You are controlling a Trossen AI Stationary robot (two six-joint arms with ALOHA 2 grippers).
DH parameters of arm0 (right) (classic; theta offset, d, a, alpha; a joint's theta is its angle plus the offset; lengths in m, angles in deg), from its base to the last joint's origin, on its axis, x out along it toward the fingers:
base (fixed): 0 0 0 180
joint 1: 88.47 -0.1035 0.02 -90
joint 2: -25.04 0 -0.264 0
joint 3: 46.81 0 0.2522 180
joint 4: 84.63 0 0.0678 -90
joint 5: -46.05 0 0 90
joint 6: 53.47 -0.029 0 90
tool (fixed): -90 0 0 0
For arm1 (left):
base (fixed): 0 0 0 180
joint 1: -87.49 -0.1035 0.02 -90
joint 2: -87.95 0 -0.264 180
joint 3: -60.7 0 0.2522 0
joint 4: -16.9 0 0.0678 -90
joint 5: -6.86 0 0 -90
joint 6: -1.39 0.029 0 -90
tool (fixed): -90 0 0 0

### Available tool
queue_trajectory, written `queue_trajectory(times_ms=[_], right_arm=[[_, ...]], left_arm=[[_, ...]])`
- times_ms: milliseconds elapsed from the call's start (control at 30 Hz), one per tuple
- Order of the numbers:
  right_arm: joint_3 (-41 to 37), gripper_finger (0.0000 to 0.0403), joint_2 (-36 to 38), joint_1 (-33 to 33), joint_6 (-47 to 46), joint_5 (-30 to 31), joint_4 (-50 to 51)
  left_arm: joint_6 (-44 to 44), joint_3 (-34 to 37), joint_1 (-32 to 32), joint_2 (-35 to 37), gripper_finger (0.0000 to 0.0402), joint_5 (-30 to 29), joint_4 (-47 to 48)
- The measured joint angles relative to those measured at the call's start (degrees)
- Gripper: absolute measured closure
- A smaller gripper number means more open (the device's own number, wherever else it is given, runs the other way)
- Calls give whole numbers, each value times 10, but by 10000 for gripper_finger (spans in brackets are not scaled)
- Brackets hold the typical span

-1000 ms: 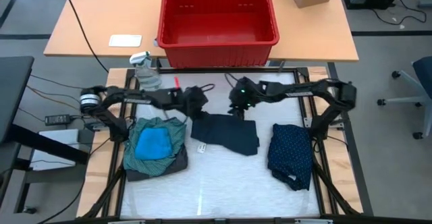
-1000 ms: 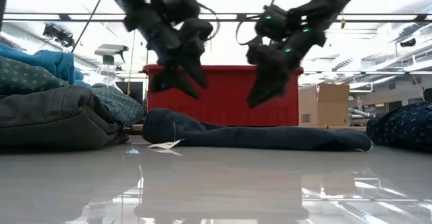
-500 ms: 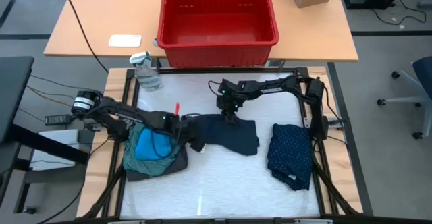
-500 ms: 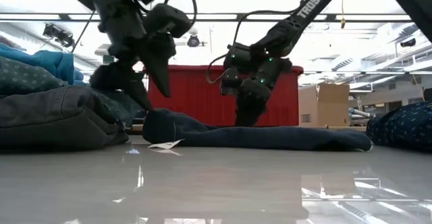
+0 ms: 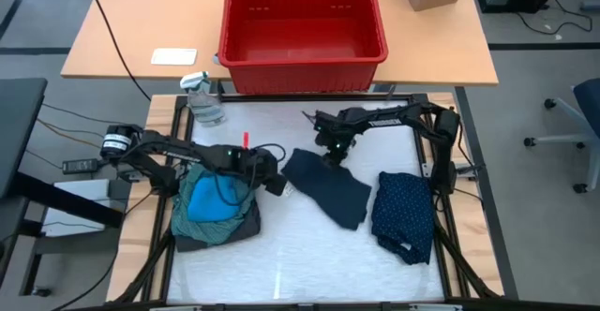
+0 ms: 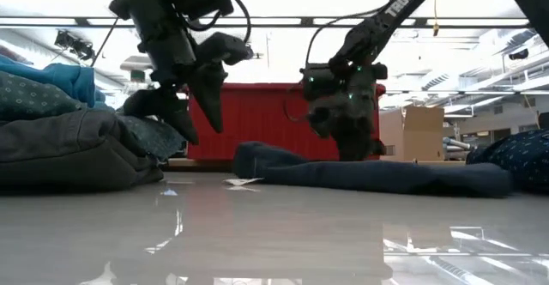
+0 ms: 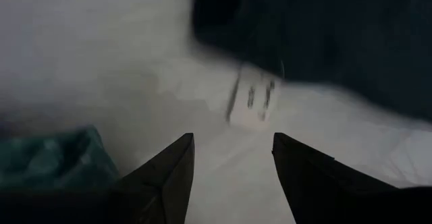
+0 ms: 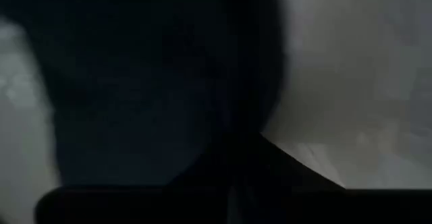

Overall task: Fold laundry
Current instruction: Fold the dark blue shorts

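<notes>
**Dark navy garment gripped at its far end by the right arm**

A white table is seen from above, with a red plastic bin (image 5: 303, 32) on a wooden table beyond its far edge. A dark navy garment (image 5: 326, 186) lies at the middle of the table, its long axis running diagonally from the far-left toward the near-right. The right gripper (image 5: 332, 151) is pressed down on the garment's far end, and its fingers appear closed on the cloth; in the right wrist view dark fabric fills most of the frame. The left gripper (image 5: 270, 183) is held just off the garment's left edge, with its fingers (image 7: 162, 180) apart and nothing between them. In the left wrist view a small white tag (image 7: 254, 96) lies ahead of these fingers, with the dark cloth beyond it.

Along the left edge a stack is seen: a bright blue piece (image 5: 212, 199) on a teal-green shirt (image 5: 238, 182) over a dark grey piece (image 5: 246, 228). A navy dotted piece (image 5: 403, 214) lies folded near the right edge. A clear spray bottle (image 5: 202, 98) stands at the far-left corner.

The near end of the garment lies free; the left arm is judged the nearer to its left edge.
</notes>
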Motion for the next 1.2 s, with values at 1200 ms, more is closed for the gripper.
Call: queue_trajectory(times_ms=[1200], right_arm=[[6,268,-17,-41,10,-63,-85]], left_arm=[[300,-82,-222,-97,214,-17,28]])
